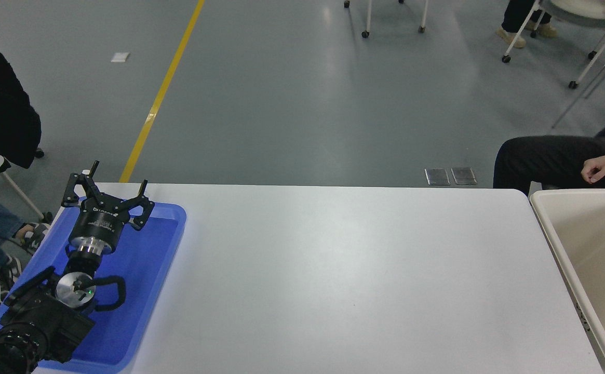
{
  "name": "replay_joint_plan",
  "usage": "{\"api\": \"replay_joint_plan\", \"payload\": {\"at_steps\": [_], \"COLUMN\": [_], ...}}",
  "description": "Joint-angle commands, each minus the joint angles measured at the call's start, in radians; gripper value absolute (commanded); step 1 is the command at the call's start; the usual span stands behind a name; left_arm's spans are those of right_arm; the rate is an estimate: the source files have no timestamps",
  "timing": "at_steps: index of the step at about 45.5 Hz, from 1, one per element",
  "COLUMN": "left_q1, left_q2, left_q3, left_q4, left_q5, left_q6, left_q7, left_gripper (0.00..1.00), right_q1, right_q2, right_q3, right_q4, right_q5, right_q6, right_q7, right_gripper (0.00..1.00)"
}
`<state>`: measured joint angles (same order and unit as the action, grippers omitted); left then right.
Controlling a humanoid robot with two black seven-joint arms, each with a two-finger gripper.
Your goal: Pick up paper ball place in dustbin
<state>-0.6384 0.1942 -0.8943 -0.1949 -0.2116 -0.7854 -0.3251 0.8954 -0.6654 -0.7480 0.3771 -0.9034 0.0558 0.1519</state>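
Cream dustbin (556, 244) shows no paper ball, so we judge the search pending; our left gripper (109, 193) hangs spread-jawed over the blue tray (141, 291).

The dustbin (567, 244) is a big cream tub with a thick round rim and smooth slanted walls. It sits upright just past the right edge of the desk (344, 280). The part inside that shows looks bare.

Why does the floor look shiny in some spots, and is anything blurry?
Head view: pale ceiling-light glare streaks the grey floor; the white table has a soft sheen in the middle. The left tool over the blue tray looks sharp; nothing is clearly blurred.
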Motion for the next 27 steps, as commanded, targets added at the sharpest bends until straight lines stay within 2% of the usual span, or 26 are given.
{"api": "replay_joint_plan", "payload": {"at_steps": [1, 12, 13, 15, 16, 17, 27], "left_q1": [0.0, 0.0, 0.0, 0.0, 0.0, 0.0, 0.0], "left_q2": [0.001, 0.002, 0.002, 0.002, 0.002, 0.002, 0.002], "left_q3": [0.0, 0.0, 0.0, 0.0, 0.0, 0.0, 0.0], "left_q4": [0.0, 0.0, 0.0, 0.0, 0.0, 0.0, 0.0], "left_q5": [0.0, 0.0, 0.0, 0.0, 0.0, 0.0, 0.0], "left_q6": [0.0, 0.0, 0.0, 0.0, 0.0, 0.0, 0.0], "left_q7": [0.0, 0.0, 0.0, 0.0, 0.0, 0.0, 0.0], "left_gripper": [1.0, 1.0, 1.0, 1.0, 1.0, 1.0, 1.0], "right_q1": [-0.147, -0.151, -0.151, -0.151, -0.151, -0.151, -0.15], "right_q2": [0.107, 0.124, 0.122, 0.122, 0.121, 0.121, 0.113], "right_q3": [0.07, 0.075, 0.075, 0.078, 0.082, 0.087, 0.102], "right_q4": [-0.109, -0.112, -0.112, -0.113, -0.113, -0.112, -0.11], "right_q5": [0.063, 0.064, 0.064, 0.064, 0.064, 0.064, 0.064], "right_q6": [-0.04, -0.051, -0.05, -0.051, -0.051, -0.05, -0.05], "right_q7": [-0.003, -0.005, -0.005, -0.006, -0.006, -0.006, -0.008], "right_gripper": [0.0, 0.0, 0.14, 0.68, 0.87, 1.0, 1.0]}}
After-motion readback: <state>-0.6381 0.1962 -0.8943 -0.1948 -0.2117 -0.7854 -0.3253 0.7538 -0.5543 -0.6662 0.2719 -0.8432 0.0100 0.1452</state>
